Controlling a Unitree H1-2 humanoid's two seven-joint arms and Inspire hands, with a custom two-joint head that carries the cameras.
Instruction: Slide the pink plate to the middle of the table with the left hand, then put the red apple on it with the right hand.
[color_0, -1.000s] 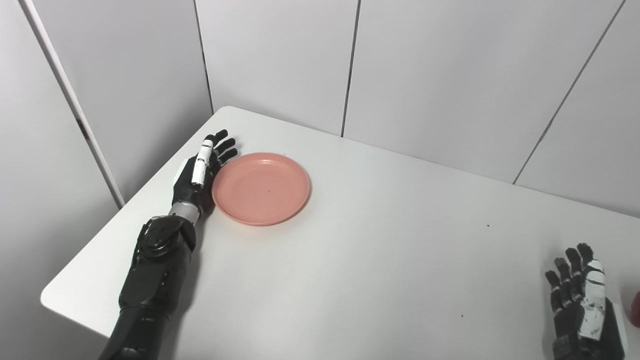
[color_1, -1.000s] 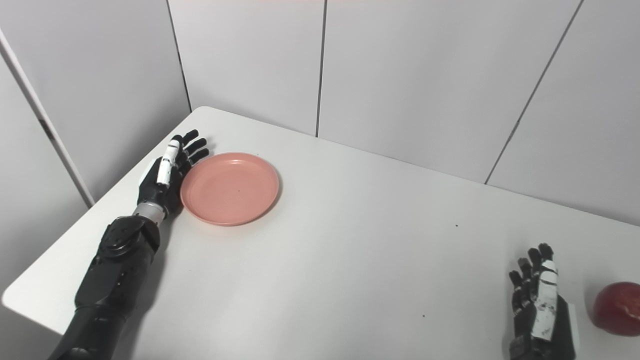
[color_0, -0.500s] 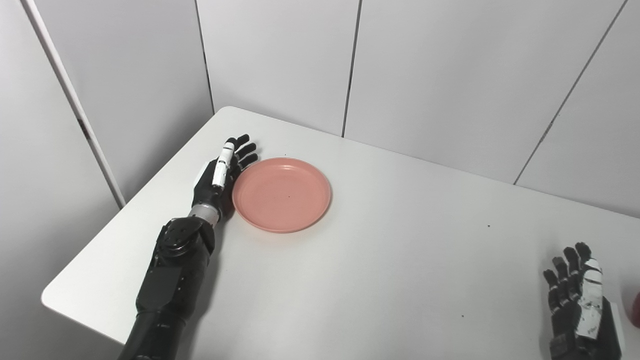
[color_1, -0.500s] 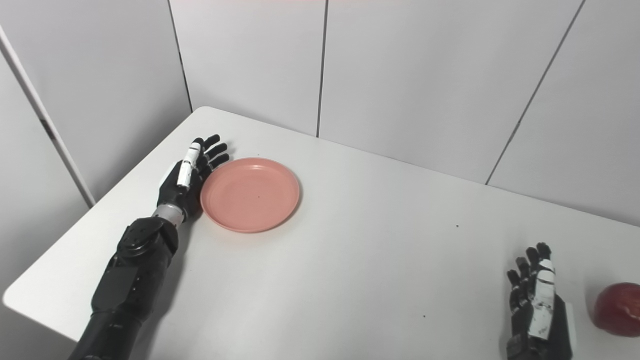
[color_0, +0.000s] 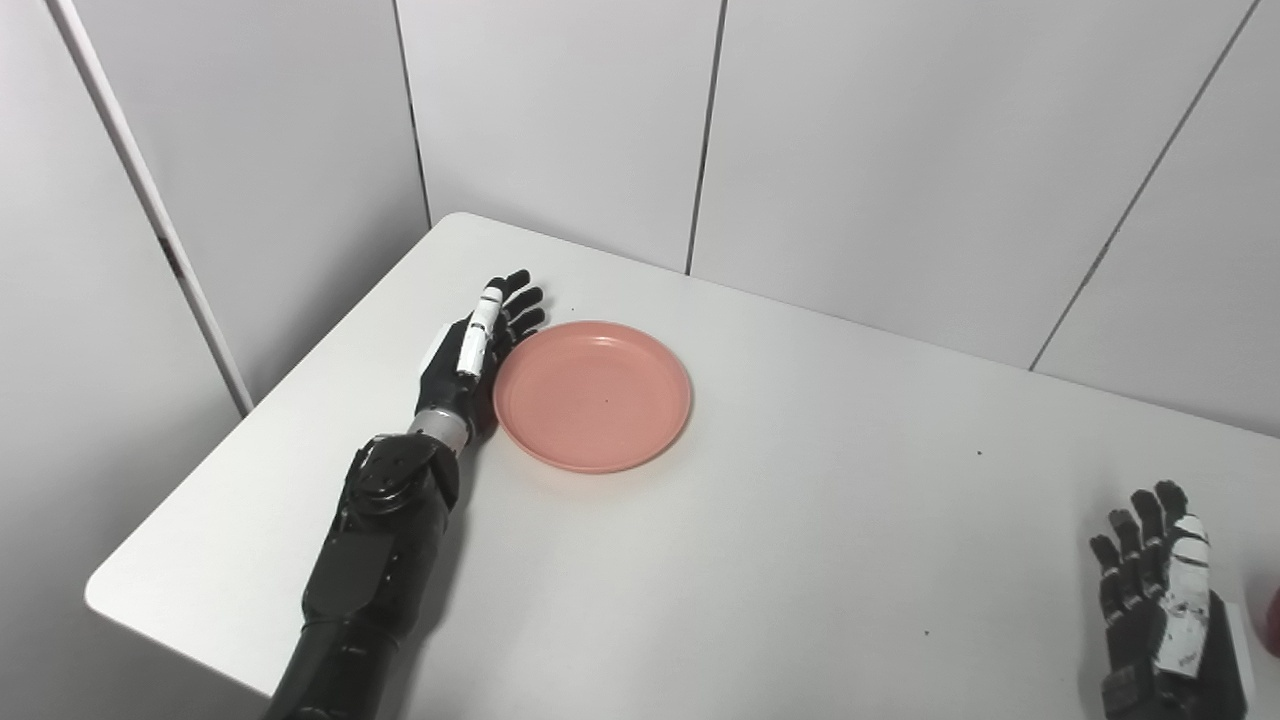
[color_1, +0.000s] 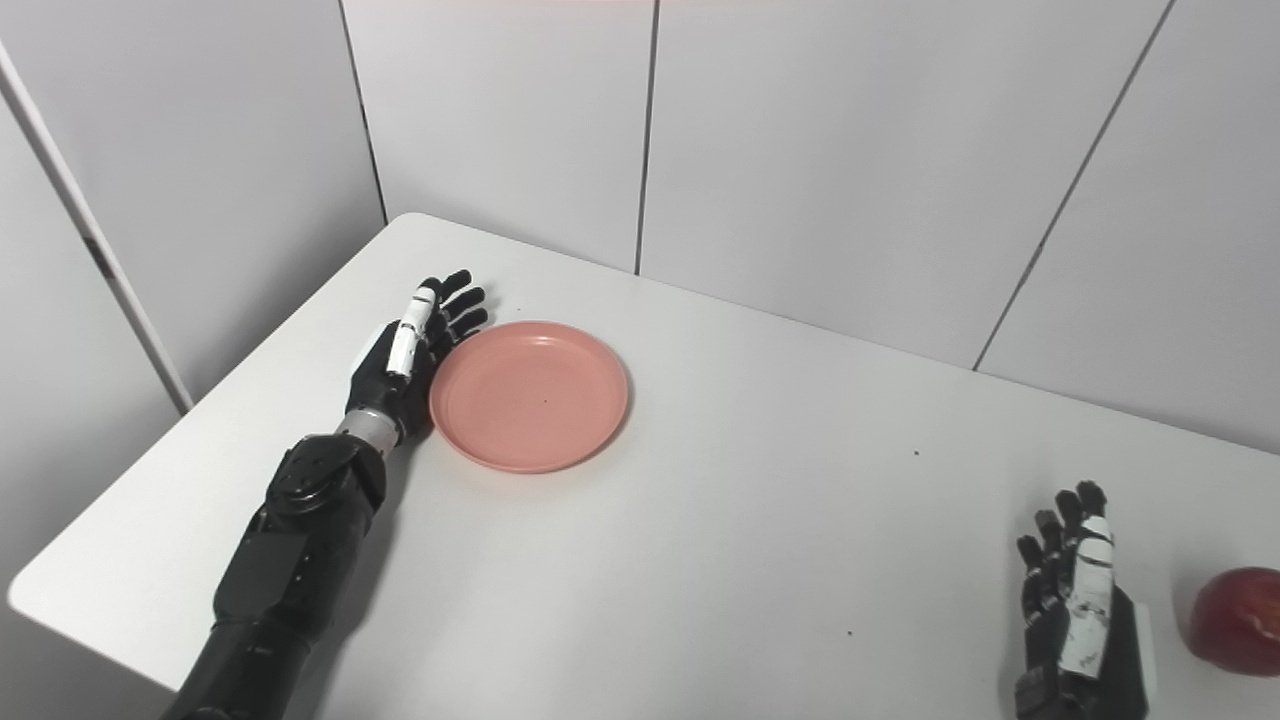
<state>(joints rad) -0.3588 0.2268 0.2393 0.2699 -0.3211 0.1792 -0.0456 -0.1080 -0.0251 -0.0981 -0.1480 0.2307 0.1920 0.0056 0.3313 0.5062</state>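
The pink plate (color_0: 593, 395) lies flat on the white table (color_0: 780, 560), left of the middle. My left hand (color_0: 472, 360) is open, fingers straight, standing on its edge with the palm against the plate's left rim. My right hand (color_1: 1075, 610) is open and empty, resting at the table's front right. The red apple (color_1: 1236, 619) sits on the table just right of my right hand, apart from it; in the left eye view only its edge (color_0: 1272, 620) shows at the frame border.
Grey wall panels (color_0: 860, 130) stand close behind the table's far edge and along its left side. The table's left front corner (color_0: 100, 595) is rounded. Bare table surface lies between the plate and my right hand.
My left hand has pushed the plate to the right, toward the table's middle, staying against its left rim. My right hand and the apple have stayed put.
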